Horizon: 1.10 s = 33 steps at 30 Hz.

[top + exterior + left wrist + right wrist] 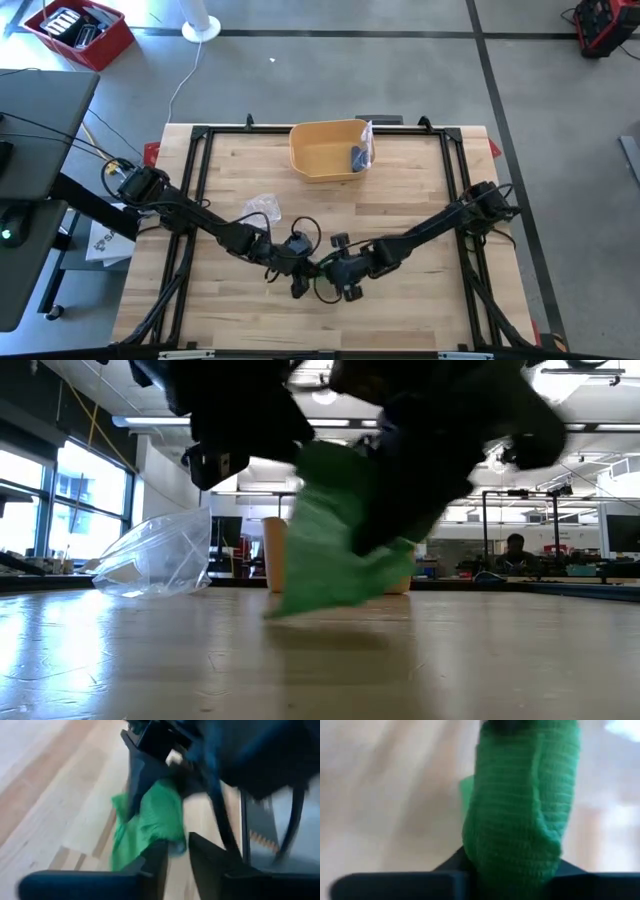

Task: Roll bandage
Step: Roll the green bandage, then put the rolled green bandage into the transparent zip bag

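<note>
We held the crumpled green knitted bandage (340, 540) between both grippers, right gripper (520, 865) clamping it. Left gripper (176, 851) stood narrow; its hold we cannot tell. Rolling remained unfinished.

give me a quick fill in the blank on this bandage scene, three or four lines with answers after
1. The bandage between the two grippers is ____ in colour.
2. The yellow bin sits near the table's far edge, and the clear plastic wrapper lies on the ____ arm's side.
3. In the low view the bandage's lower end touches the ____ table.
4. The left gripper and right gripper meet near the table's ____ edge.

Missing words: green; left; wooden; near
</note>
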Available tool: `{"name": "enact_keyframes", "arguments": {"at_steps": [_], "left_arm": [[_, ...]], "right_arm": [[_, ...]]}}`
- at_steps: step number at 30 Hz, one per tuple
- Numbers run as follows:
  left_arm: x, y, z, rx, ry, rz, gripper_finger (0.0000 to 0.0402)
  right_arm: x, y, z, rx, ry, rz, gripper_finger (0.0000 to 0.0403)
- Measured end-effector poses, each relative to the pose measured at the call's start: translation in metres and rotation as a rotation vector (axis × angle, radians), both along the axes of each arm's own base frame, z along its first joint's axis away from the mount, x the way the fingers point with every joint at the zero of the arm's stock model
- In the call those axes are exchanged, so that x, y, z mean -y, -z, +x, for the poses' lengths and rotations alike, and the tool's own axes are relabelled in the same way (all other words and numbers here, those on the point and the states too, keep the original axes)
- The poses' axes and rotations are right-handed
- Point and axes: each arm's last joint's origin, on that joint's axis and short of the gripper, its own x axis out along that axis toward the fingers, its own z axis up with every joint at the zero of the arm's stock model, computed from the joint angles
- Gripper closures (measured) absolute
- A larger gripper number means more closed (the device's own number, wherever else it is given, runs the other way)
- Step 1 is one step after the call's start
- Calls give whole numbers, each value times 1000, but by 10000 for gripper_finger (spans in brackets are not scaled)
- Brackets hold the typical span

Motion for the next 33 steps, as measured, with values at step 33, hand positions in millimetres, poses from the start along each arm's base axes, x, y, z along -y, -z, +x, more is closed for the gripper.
{"name": "enact_keyframes", "arguments": {"at_steps": [33], "left_arm": [[-59, 60, -162, -372, -362, 589, 262]], "right_arm": [[39, -46, -24, -148, 83, 118, 361]]}}
